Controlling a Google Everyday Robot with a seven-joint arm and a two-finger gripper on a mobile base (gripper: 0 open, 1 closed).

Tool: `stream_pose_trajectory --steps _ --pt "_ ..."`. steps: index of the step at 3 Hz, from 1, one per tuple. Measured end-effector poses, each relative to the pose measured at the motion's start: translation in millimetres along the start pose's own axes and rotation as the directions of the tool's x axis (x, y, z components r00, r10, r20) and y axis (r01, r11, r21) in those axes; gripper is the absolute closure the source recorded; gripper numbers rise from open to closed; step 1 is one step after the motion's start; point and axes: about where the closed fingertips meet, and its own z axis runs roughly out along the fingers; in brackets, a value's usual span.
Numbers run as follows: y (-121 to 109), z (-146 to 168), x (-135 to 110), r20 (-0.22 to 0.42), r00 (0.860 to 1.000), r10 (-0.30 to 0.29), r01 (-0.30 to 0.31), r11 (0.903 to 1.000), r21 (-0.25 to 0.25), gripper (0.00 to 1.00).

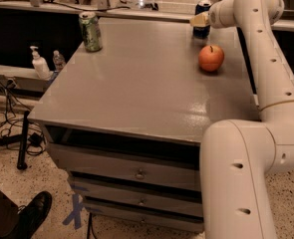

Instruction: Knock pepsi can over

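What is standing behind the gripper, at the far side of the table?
The small dark blue pepsi can, upright. Its top and lower part show; the gripper, at the far right of the grey table, covers its middle, so its logo is hidden.

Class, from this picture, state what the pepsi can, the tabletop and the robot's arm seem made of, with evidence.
Pepsi can: likely thin metal, printed dark blue, with a silvery rim. Tabletop: grey and semi-gloss, painted metal or laminate; soft glare shows. Arm: smooth off-white shell, probably plastic. The claw is at the can, at the table's far right; contact is unclear.
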Motion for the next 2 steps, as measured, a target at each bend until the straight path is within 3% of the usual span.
stream_pose_trajectory --steps 2 --pt "-7 -15 -13 -0.01 1.0 0.005 -0.005 0.9995 0.031 0.86"
